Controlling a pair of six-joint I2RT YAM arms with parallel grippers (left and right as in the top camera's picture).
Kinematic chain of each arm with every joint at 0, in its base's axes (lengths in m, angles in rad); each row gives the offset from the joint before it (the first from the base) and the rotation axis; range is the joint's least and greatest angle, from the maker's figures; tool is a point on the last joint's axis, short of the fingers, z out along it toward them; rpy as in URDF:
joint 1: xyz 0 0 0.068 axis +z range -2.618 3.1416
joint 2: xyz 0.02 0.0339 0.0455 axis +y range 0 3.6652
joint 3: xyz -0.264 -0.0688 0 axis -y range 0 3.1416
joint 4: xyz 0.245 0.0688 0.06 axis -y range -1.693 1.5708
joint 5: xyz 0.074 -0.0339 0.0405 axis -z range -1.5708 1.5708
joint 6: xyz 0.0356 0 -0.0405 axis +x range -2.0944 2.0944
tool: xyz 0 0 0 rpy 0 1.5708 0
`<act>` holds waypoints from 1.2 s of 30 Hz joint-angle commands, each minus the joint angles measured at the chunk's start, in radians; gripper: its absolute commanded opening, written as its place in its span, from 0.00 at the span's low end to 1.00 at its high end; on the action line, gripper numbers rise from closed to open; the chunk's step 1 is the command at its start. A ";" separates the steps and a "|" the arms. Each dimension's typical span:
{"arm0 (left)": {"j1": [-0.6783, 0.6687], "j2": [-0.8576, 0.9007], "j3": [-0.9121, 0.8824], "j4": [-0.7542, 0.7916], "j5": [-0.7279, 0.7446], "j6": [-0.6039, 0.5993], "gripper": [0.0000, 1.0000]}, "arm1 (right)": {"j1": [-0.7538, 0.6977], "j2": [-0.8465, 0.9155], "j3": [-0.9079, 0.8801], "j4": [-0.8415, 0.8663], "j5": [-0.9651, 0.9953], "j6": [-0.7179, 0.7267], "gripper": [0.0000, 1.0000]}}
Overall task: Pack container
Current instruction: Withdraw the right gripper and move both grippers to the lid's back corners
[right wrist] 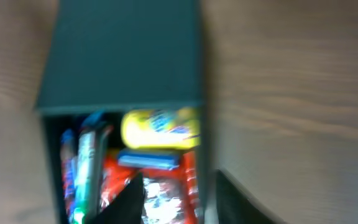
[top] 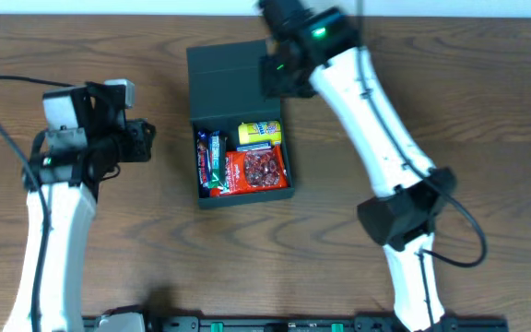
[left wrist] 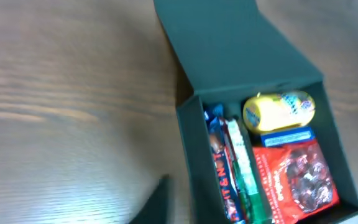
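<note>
The container stands in the middle of the table, and its lid lies open behind it. Inside, snack bars lie along the left wall. A rounded packet lies at the back right, and a flat pouch just before it. The left gripper is left of the container, apart from it. The right gripper is over the right edge of the lid.

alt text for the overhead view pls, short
A dark teal-black matte rectangular cardboard box lies open at the centre of a brown wooden table, flap lid folded back, holding a yellow packet, a red packet and blue-and-red bars. The left gripper sits left of the box, apart from it; the right gripper is over the lid's right edge.
</note>
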State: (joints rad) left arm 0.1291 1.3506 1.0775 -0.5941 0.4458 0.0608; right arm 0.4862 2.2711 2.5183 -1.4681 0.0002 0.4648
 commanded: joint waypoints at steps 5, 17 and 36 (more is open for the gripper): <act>0.002 0.177 0.017 0.050 0.058 -0.099 0.06 | -0.103 0.005 -0.174 0.082 0.054 -0.053 0.02; 0.002 0.208 0.018 0.104 0.145 -0.130 0.06 | -0.139 0.005 -0.420 0.209 -0.158 -0.186 0.01; -0.013 0.705 0.328 0.189 0.196 -0.495 0.05 | -0.270 0.182 -0.467 0.555 -0.595 -0.166 0.02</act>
State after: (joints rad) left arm 0.1257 2.0018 1.3212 -0.3809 0.6140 -0.4076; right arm 0.2119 2.4321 2.0571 -0.9249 -0.4988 0.2817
